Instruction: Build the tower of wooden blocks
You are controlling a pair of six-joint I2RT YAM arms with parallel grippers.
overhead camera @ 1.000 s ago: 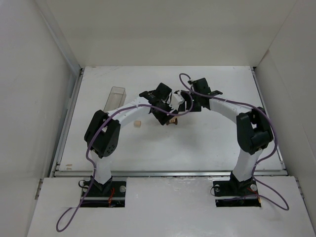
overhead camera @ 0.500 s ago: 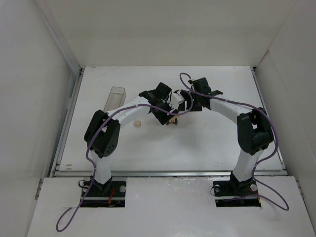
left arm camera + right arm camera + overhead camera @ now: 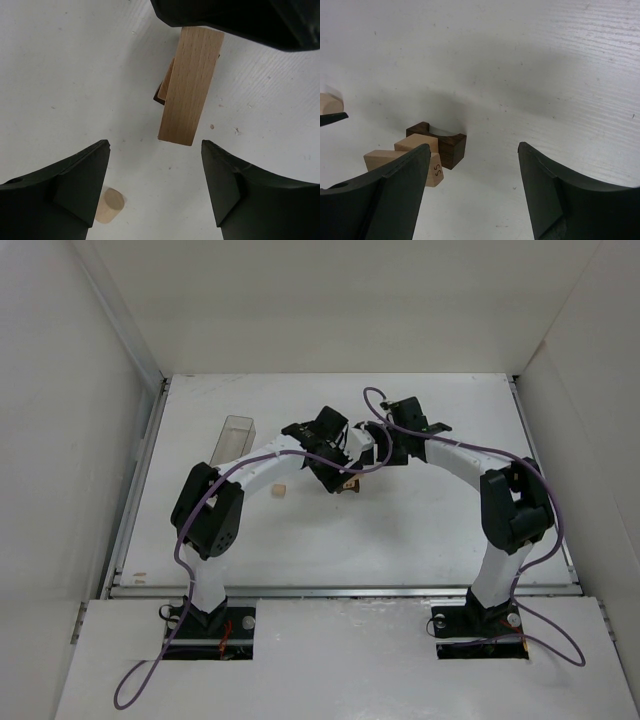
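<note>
The wood block tower pieces (image 3: pixel 348 483) lie together on the table between my two grippers. In the right wrist view a dark brown notched block (image 3: pixel 440 145) sits flat with pale tan pieces (image 3: pixel 434 172) against its near left side, one marked "55". In the left wrist view a pale tan bar (image 3: pixel 190 85) lies over the dark block (image 3: pixel 159 98), its far end hidden under a black part of the other arm. My left gripper (image 3: pixel 155 144) (image 3: pixel 335 468) is open and empty just short of the bar. My right gripper (image 3: pixel 474 146) (image 3: pixel 362 455) is open and empty, right of the dark block.
A small pale wooden cylinder (image 3: pixel 109 206) (image 3: pixel 281 489) lies on the table by my left gripper's left finger. A clear plastic rectangular box (image 3: pixel 236 435) stands at the back left. White walls enclose the table on three sides.
</note>
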